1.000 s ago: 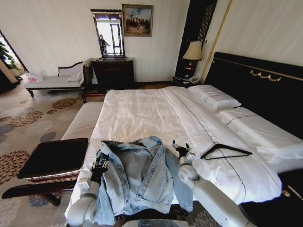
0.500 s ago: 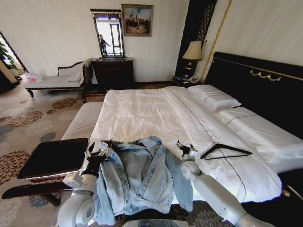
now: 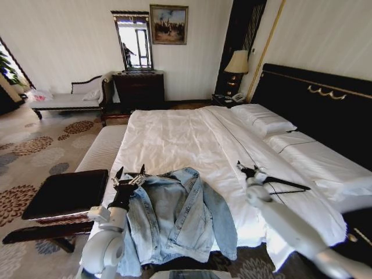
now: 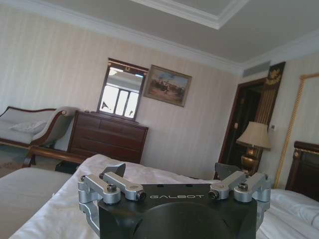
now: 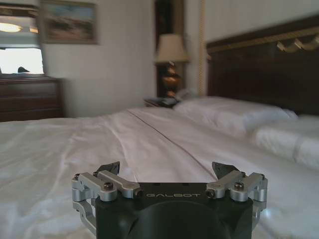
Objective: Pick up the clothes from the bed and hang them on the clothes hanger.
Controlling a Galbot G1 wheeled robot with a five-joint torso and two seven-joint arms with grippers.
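Over the last second your right gripper (image 3: 251, 172) has swung outward across the bed (image 3: 174, 139), away from the jacket's (image 3: 174, 218) right edge, and now sits just beside the near end of the black hanger (image 3: 279, 185), which lies flat on the white sheet toward the pillows (image 3: 264, 121). Its fingers are spread wide and hold nothing, as the right wrist view confirms (image 5: 168, 175). Your left gripper (image 3: 129, 179) has meanwhile risen from the jacket's left shoulder to hover at the collar edge, its fingers likewise released and empty, seen clearly in the left wrist view (image 4: 172, 175). The denim jacket itself lies unmoved, spread face-up over the foot corner of the bed, partly draped off the edge. Judge from this that the arms are dividing the work: right toward the hanger, left toward the garment. Neither thing is grasped yet, so the task remains at its approach stage.
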